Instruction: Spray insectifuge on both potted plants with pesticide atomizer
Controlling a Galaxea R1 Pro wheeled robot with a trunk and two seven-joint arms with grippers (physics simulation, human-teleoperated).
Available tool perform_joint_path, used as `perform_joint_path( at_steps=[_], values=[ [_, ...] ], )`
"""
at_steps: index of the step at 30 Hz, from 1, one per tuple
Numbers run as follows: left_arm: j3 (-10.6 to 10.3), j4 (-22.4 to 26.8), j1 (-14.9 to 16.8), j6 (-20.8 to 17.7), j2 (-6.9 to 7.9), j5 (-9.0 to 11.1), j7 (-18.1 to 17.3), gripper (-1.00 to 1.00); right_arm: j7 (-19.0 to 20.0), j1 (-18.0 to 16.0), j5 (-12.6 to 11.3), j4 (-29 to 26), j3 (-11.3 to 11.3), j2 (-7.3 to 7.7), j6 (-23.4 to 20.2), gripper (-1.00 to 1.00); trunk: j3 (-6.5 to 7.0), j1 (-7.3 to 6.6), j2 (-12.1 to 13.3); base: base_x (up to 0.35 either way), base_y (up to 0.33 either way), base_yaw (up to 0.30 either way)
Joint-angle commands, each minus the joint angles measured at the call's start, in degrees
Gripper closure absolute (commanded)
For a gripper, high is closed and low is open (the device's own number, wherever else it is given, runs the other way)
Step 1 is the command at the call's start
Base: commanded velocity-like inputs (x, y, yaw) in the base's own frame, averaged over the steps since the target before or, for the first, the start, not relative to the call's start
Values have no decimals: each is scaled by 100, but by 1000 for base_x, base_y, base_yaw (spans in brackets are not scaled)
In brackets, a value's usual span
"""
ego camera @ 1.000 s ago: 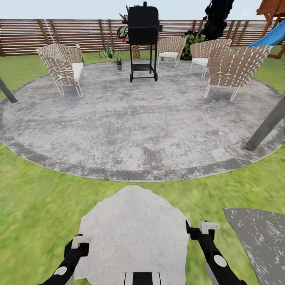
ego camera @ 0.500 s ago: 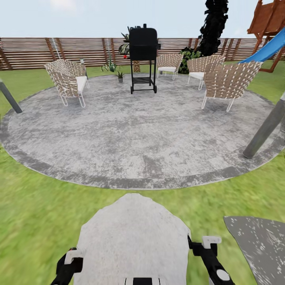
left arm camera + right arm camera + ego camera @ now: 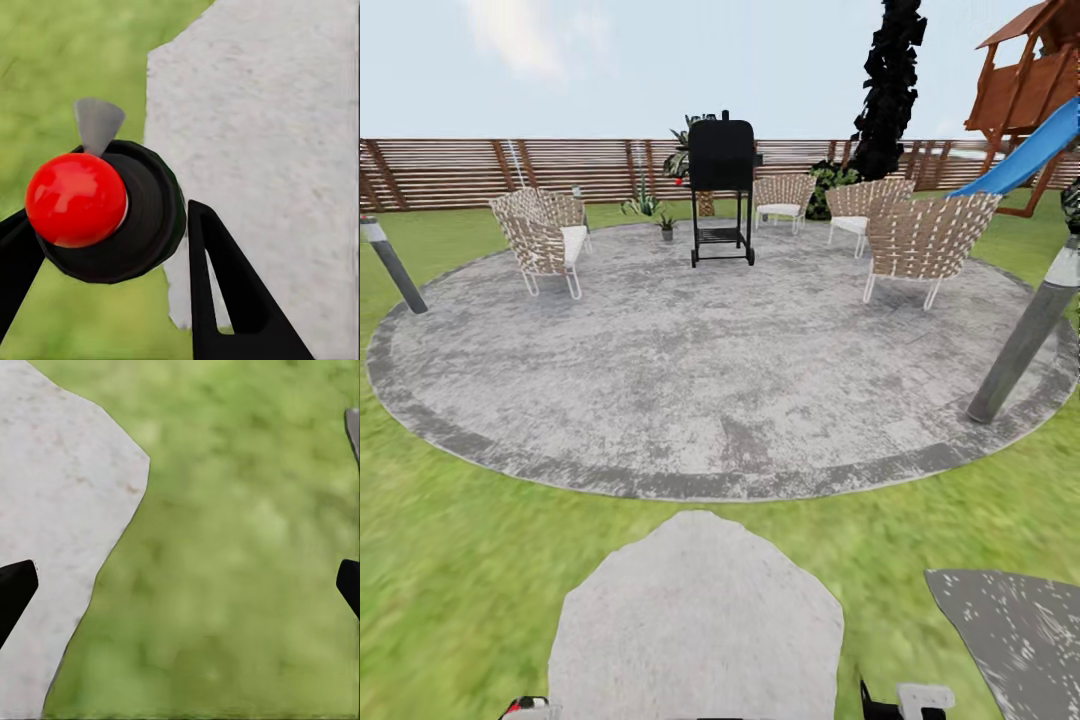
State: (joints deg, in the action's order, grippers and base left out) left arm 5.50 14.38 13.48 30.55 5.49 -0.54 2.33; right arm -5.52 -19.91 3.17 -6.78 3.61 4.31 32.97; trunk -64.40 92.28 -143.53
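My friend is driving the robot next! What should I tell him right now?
Left gripper: jaws shut on the atomizer, its red knob facing the wrist camera.
Right gripper: open, holding nothing, over grass beside a stepping stone.
One potted plant sits far across the patio, left of the black grill; I can't make out the second.
Done: atomizer picked up.
Left: drive over, spray both plants fully.

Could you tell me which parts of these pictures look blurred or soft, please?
Head view: the lawn is smeared, the patio and chairs crisp. Left wrist view: the red ball is sharp, the grass soft. Right wrist view: the grass is wholly blurred.
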Motion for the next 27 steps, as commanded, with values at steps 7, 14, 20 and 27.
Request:
perform_joint_path(
  at_steps=[7, 14, 20, 27],
  values=[
    [20, -14, -37, 90, 2, 159, 37, 100, -2, -1, 39, 156, 26, -24, 35, -100, 215, -19, 8, 0, 0, -31],
    [21, -14, -38, 91, 4, 226, 39, 100, -27, -4, -13, 140, 48, -96, 25, -100, 400, -37, 17, 0, 0, -27],
    [21, -9, -38, 91, 4, 229, 40, 100, -10, -3, -5, 146, 50, -207, 17, -100, 535, -53, 25, 0, 0, -2],
    [21, -8, -38, 91, 4, 229, 40, 100, 6, -1, 25, 134, 30, -136, 41, -100, 673, -148, 190, 0, 0, 0]
  ],
)
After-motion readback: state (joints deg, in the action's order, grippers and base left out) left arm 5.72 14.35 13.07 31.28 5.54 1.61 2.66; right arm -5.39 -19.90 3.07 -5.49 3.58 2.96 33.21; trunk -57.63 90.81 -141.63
